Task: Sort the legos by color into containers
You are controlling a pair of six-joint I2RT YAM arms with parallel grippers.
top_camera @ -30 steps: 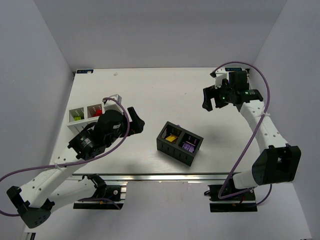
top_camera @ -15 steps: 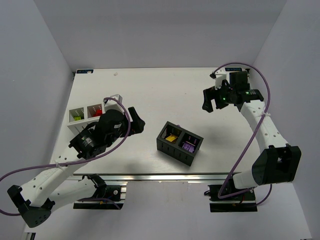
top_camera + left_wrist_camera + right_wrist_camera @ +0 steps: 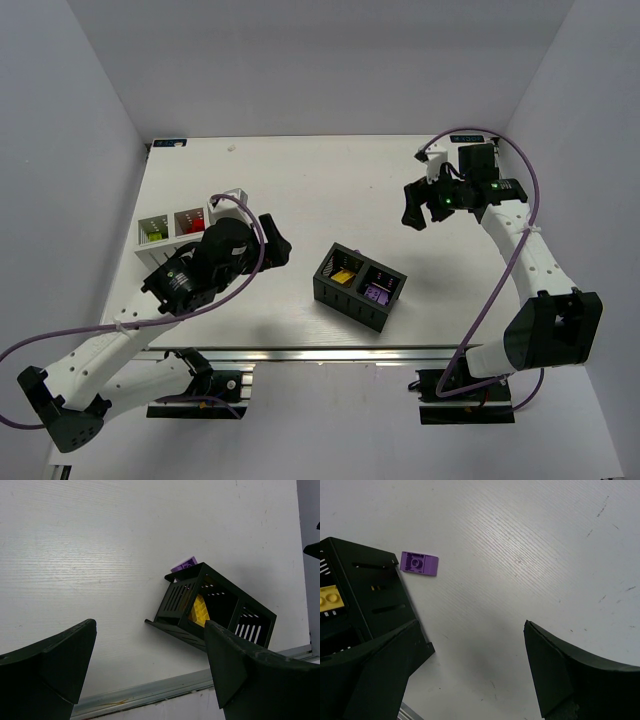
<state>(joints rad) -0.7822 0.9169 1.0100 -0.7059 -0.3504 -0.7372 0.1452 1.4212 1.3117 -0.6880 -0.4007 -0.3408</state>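
Observation:
The black two-compartment box (image 3: 360,286) stands near the table's front middle, with a yellow lego (image 3: 343,277) in its left cell and a purple lego (image 3: 376,294) in its right cell. The white box (image 3: 175,228) at the left holds a lime green lego (image 3: 152,235) and a red lego (image 3: 192,226). A loose purple lego (image 3: 420,563) lies on the table beside a corner of the black box (image 3: 365,590). It also shows in the left wrist view (image 3: 184,564), behind the box (image 3: 215,605). My left gripper (image 3: 276,245) (image 3: 150,630) is open and empty, left of the black box. My right gripper (image 3: 415,205) (image 3: 470,630) is open and empty, above the table to the far right of the box.
The table's front edge with its metal rail (image 3: 150,692) runs just below the black box. White walls close in the table on the left, back and right. The left arm's purple cable (image 3: 60,345) loops off the table's front left.
My right gripper has shifted slightly toward the front. My left arm has moved only a little. No lego has moved.

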